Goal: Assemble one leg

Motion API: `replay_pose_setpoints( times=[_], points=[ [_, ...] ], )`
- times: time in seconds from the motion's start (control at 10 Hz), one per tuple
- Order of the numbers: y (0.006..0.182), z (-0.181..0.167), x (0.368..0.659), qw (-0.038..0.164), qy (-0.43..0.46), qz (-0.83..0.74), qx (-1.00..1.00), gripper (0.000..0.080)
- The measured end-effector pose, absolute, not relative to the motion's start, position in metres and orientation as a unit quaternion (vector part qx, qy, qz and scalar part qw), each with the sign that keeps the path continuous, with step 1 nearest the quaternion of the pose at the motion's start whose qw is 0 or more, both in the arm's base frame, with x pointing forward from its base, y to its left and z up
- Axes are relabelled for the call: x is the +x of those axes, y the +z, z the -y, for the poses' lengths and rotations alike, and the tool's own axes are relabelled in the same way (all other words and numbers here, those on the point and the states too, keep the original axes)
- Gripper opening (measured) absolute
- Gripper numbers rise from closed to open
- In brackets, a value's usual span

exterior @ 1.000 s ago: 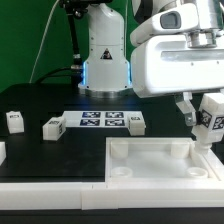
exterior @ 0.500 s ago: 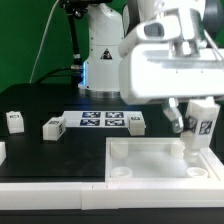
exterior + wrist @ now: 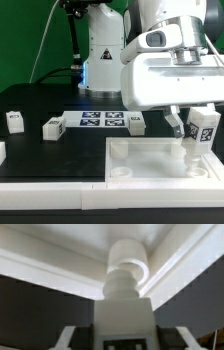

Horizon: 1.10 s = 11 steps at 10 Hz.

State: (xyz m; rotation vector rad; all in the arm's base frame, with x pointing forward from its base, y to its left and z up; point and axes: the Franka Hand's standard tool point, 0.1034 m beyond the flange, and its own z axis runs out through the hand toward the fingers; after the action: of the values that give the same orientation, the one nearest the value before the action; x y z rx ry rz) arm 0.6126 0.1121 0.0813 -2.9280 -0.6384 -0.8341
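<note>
1. The tool (image 3: pixel 197 128) is clamped on the leg (image 3: pixel 204 131), which fills the gap between its fingers (image 3: pixel 68 339)
2. The leg hangs slightly tilted above the worktop (image 3: pixel 55 160), over the corner nearest the exterior camera on the exterior view's right
3. The leg's lower end is a narrow round peg (image 3: pixel 121 282), which points down at a white tray (image 3: pixel 150 152) lying along that near edge
4. In the wrist view the peg lines up with a round socket (image 3: pixel 131 259) in one corner of the tray; I cannot tell whether the tip touches it
5. Three other small marked blocks lie apart farther back on the worktop: one (image 3: pixel 14 121) by the edge on the exterior view's left, one (image 3: pixel 53 127) nearer the middle, and one (image 3: pixel 136 122) just beside the marker board (image 3: pixel 103 120)
</note>
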Motion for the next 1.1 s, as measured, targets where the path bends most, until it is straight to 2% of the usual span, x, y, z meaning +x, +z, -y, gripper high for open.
replay_pose_setpoints(
  times=[1.1],
  points=[
    [0.06, -0.111, 0.613, 0.017, -0.263, 0.205, -0.943, 0.0289]
  ],
)
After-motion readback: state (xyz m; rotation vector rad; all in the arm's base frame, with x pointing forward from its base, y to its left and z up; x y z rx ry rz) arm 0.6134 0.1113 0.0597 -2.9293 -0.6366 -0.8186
